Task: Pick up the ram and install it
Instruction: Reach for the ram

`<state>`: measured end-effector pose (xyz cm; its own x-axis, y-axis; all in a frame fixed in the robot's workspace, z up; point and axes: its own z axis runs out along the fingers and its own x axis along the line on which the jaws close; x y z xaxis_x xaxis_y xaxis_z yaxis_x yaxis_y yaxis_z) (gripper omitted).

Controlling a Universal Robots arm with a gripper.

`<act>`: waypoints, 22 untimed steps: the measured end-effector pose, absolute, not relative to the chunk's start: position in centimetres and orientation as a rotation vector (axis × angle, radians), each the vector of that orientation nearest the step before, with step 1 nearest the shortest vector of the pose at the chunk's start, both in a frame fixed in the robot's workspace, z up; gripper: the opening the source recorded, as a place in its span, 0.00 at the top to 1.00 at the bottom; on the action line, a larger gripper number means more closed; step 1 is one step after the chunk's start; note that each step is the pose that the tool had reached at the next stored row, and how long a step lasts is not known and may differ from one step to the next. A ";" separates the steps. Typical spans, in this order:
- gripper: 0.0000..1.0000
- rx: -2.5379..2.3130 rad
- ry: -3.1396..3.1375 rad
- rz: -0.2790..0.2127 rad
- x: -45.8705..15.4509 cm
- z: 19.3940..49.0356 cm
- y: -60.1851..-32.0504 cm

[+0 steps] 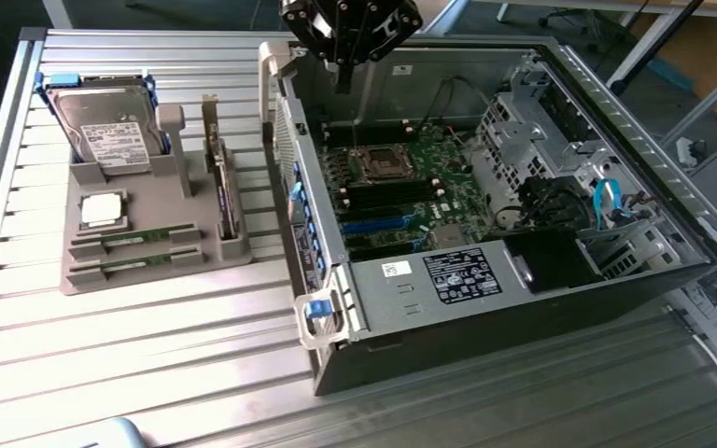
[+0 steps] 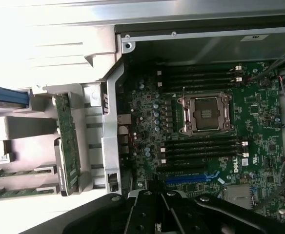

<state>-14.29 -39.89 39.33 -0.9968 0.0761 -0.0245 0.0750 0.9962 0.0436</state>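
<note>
two ram sticks (image 1: pixel 134 239) rest in the holder (image 1: pixel 147 280); gripper (image 1: pixel 344 75) over case (image 1: pixel 458 313), closed

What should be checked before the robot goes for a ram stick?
1. Two ram sticks lie in the gray holder: ok.
2. The gripper is above the ram sticks: not ok, it hangs over the computer case.
3. The computer case side is open: ok.
4. The memory slots on the motherboard are empty: ok.
5. The expansion card stands apart from the ram sticks: ok.
</note>
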 end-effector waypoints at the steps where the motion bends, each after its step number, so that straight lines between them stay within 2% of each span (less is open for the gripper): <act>1: 0.90 0.118 3.113 0.066 -14.4 39.3 -39.9; 22: 0.90 0.118 3.112 0.049 -15.9 39.3 -39.9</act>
